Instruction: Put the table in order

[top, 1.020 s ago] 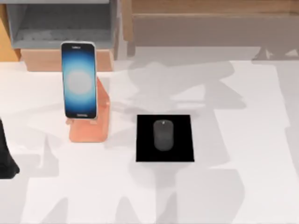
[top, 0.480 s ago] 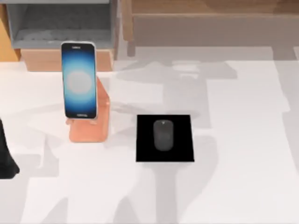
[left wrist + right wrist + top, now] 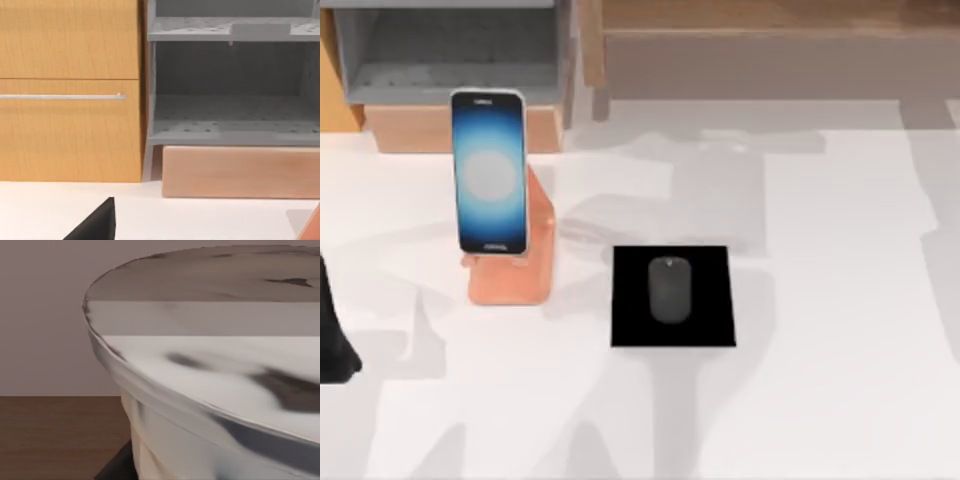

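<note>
**Findings.** The large matte white table (image 3: 840, 400) spans the top view, with the wooden and grey shelf unit (image 3: 450, 60) along its far edge.

- A slim smartphone with a glowing blue screen (image 3: 489, 172) leans upright on a salmon-pink stand (image 3: 510, 280), left of centre.
- A small black square pad (image 3: 710, 325) lies just right of the stand, apart from it. A dark grey computer mouse (image 3: 670, 290) sits squarely in the pad's middle.
- The left arm (image 3: 332, 335) is parked at the table's left edge. The left gripper (image 3: 97, 225) faces the shelf unit's grey open compartment, and I cannot tell whether it is open or closed.
- The right wrist view shows a round, white-and-grey marbled vessel (image 3: 210, 390) at very close range. The right gripper (image 3: 120, 466) is a dark sliver beside it. I cannot tell whether it grips the vessel.

**Step in hand (judgement).** The phone and mouse already look placed, so the marbled vessel appears to be the item still to handle.

- Keep the vessel level.
- Route it well clear of the leaning phone, which would topple easily.
- Set it down on bare table, or in the shelf unit, rather than on the pad.

**Markings.** No brand or label can be read. The small marks at the top and bottom of the phone screen are too small to make out.
</note>
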You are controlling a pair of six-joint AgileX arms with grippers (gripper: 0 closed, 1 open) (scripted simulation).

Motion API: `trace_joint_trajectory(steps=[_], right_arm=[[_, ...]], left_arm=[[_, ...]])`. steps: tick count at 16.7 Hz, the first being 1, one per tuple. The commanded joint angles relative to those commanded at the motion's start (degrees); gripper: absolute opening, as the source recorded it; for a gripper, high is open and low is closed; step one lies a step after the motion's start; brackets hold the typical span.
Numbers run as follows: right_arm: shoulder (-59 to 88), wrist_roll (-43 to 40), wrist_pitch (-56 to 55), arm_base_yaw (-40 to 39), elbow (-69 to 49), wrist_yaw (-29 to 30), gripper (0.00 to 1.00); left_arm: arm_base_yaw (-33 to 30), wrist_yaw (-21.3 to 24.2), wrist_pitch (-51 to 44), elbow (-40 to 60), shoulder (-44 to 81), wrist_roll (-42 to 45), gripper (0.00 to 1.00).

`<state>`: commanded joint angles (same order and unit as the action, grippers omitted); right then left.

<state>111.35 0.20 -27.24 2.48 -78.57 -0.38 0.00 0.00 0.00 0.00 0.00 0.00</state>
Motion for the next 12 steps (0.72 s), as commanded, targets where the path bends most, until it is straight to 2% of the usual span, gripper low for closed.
trace_joint_trajectory(steps=[10, 12], right_arm=[[0.0, 0.0, 0.0, 0.0, 0.0, 0.0, 0.00], [0.0, 0.0, 0.0, 0.0, 0.0, 0.0, 0.15]], left_arm=[[0.0, 0.0, 0.0, 0.0, 0.0, 0.0, 1.00], [0.0, 0.0, 0.0, 0.0, 0.0, 0.0, 1.00]])
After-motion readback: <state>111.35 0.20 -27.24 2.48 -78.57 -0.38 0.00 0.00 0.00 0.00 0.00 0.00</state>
